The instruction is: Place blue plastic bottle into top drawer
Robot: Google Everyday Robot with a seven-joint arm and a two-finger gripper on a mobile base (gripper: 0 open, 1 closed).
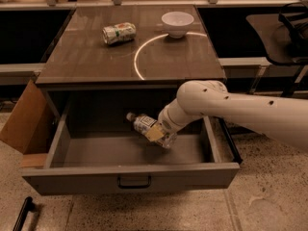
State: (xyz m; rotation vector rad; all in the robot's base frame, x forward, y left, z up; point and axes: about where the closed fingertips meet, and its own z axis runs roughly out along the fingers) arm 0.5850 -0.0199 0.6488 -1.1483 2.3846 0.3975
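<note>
1. The blue plastic bottle (143, 124) hangs inside the open top drawer (55, 141), above its floor. It is tilted, with the white cap pointing far-left. Risk: if it is let go at this tilt, the light, round body probably bounces and rolls toward the left wall.
2. The gripper (163, 134) is opening at the bottle's label end, right of the drawer's centre and below the table edge. Risk: the thin clear plastic could buckle or slip, and the printed label looks slick.
3. The arm (250, 112) reaches in from the right, over the drawer's right wall. Risk: pulling out carelessly could knock the table's front edge or clip that wall and jolt the drawer.
4. Materials, from the left:
   - The cardboard flap (19, 121) is brown and matte, and leans beside the drawer's left wall.
   - The drawer is grey metal with flat, smooth panels. It is boxy and deep, with a dark loop handle (134, 181) at front centre.
5. The table top (82, 61) is dark and glossy.
   - The can (119, 33) is green and white, lies on its side, and looks dented.
   - The white ring (137, 61) is a thin painted arc.
   - The bowl (177, 23) is white, round, smooth and upright.
6. The arm's shell is white, rounded and smooth, with small dark dots.
</note>
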